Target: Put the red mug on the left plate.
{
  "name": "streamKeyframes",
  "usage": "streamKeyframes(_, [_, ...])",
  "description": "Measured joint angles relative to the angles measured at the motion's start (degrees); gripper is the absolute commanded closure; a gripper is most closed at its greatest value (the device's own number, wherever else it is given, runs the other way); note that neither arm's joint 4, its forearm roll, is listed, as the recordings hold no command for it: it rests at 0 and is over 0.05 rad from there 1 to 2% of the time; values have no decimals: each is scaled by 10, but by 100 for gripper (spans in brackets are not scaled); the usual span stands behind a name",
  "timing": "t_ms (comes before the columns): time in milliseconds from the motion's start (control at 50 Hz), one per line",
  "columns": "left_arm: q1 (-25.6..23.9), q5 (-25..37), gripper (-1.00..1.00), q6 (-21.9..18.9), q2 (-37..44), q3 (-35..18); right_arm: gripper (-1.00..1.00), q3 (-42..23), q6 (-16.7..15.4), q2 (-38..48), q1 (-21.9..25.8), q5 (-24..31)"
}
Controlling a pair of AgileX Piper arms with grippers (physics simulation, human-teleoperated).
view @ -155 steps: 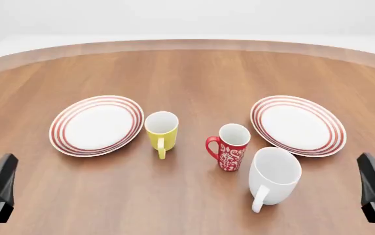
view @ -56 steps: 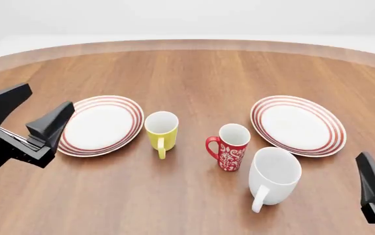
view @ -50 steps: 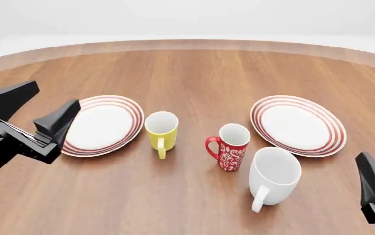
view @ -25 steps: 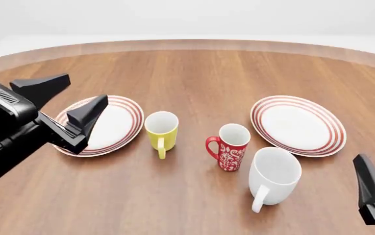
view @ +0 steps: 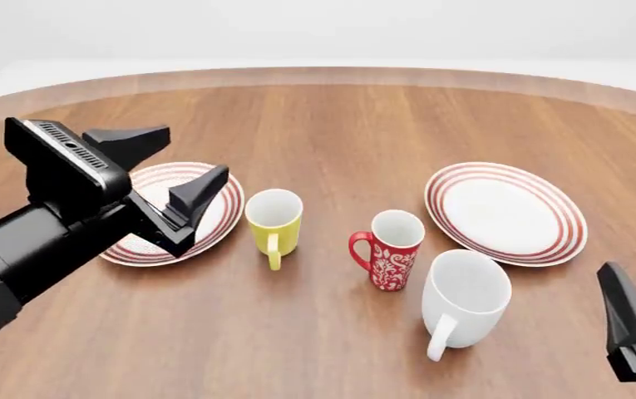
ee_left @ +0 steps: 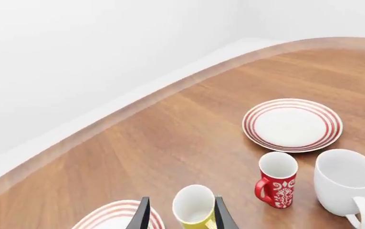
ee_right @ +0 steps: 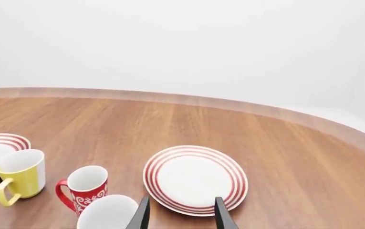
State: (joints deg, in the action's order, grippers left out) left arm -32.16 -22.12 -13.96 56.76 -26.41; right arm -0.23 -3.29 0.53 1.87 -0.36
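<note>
red mug waits mid-table, left arm over the plate

a round wooden table (view: 329,125) fills the scene under a plain white backdrop. the red mug (view: 390,249) stands upright near the middle, handle toward the yellow mug (view: 274,220), which stands between it and the left plate (view: 227,199). the white mug (view: 464,301) sits just beside the red one on its near right, almost touching it; the right plate (view: 506,212) lies beyond that.

the left gripper (view: 174,179) hangs above the left plate with its jaws spread wide and nothing between them. the right gripper (view: 630,328) shows only at the table's near right corner; i cannot tell how far apart its jaws are, though they look empty.

the risk from here seems to be crowding: a reach from the left must pass the yellow mug, and a wide grasp could knock the white mug or tip the tall, slim red one.
</note>
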Motion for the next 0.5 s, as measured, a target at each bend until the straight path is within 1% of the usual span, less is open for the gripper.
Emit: streamKeyframes(500, [-49,-20,-100,-20,82,-23,-100,2,-6,-4,4,5])
